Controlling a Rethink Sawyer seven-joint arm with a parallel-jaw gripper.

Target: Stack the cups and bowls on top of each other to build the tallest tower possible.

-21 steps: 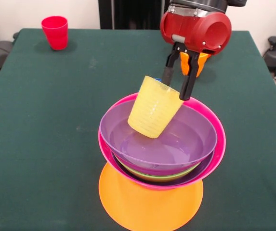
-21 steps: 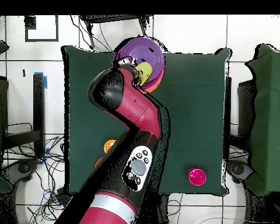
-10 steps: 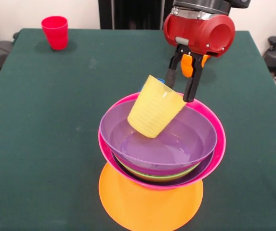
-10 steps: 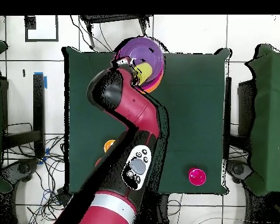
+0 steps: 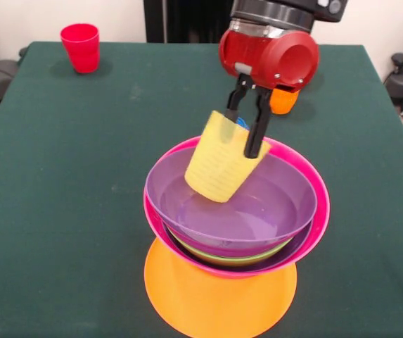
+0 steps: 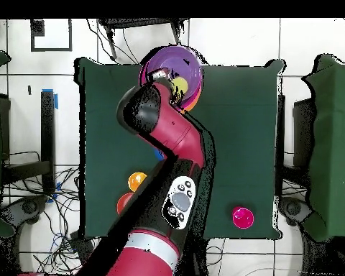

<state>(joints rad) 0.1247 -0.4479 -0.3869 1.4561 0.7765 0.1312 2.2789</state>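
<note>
Your tool (image 5: 247,130) was open at the rim of the yellow cup (image 5: 219,158), one finger inside and one outside. The cup was tilted below the tool, its base low inside the top purple bowl (image 5: 257,211) of the tower (image 5: 236,232) (whether it touched, I could not tell). The red cup (image 5: 80,47) stood well apart at a table (image 5: 60,176) corner.
</note>
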